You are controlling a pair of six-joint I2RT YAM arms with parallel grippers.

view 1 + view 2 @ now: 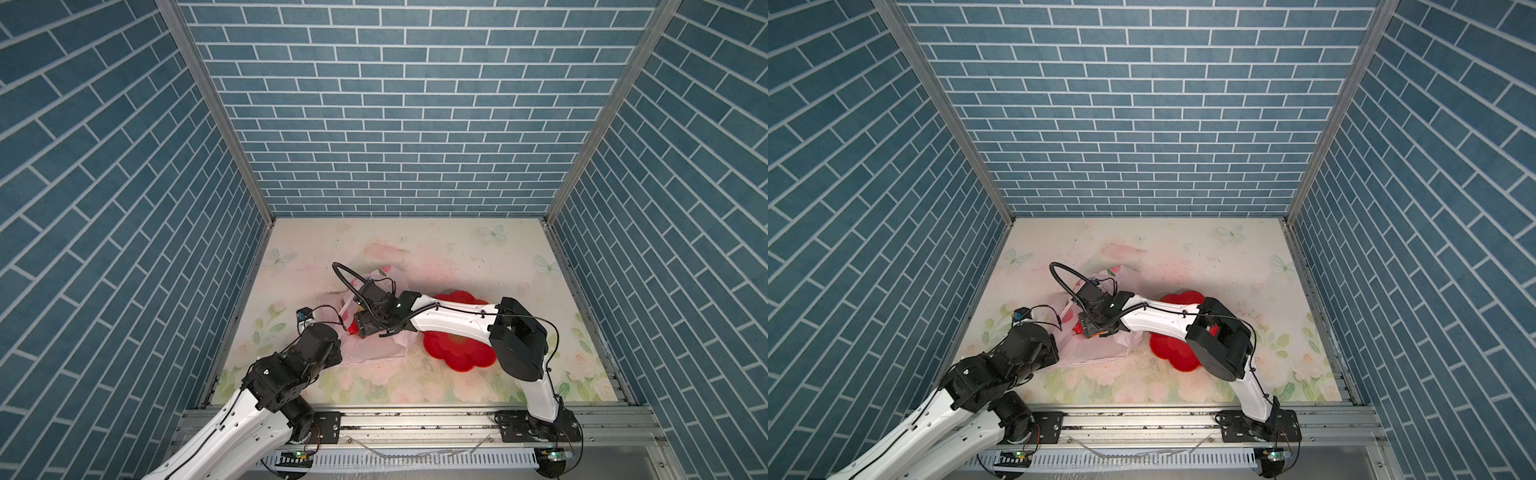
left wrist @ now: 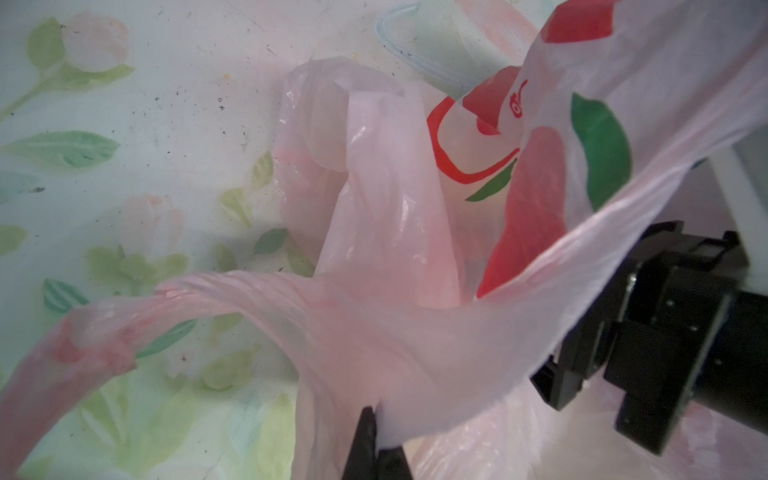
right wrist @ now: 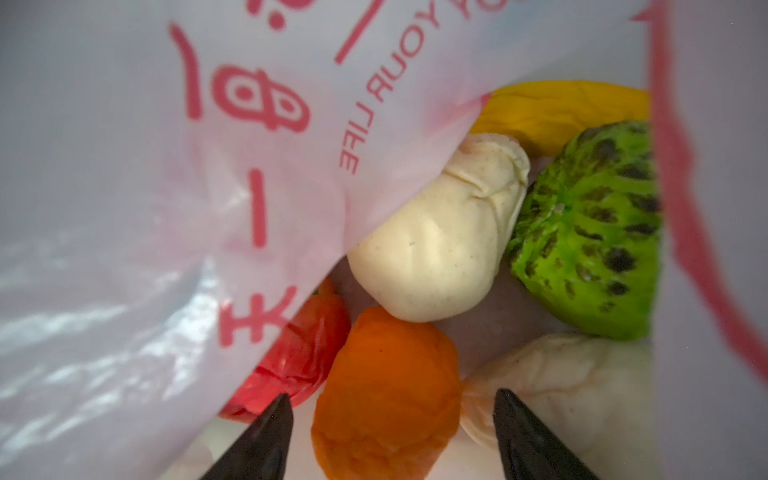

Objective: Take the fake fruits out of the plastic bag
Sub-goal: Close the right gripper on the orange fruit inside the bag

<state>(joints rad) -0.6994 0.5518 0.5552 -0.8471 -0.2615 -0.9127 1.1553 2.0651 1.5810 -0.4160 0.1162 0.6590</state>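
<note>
The pale-pink plastic bag lies left of centre on the table in both top views. My left gripper is shut on the bag's rim and holds the mouth up. My right gripper reaches inside the bag, open. An orange fruit sits between its fingers, untouched by either. Around it inside the bag lie a wrinkled red fruit, a cream lumpy one, a second cream one, a green mottled one and a yellow one. A fold of bag covers part of the red fruit.
A red flower-shaped dish sits right of the bag, partly under my right forearm. Loop handles of the bag trail over the floral tabletop. Blue brick-patterned walls enclose three sides.
</note>
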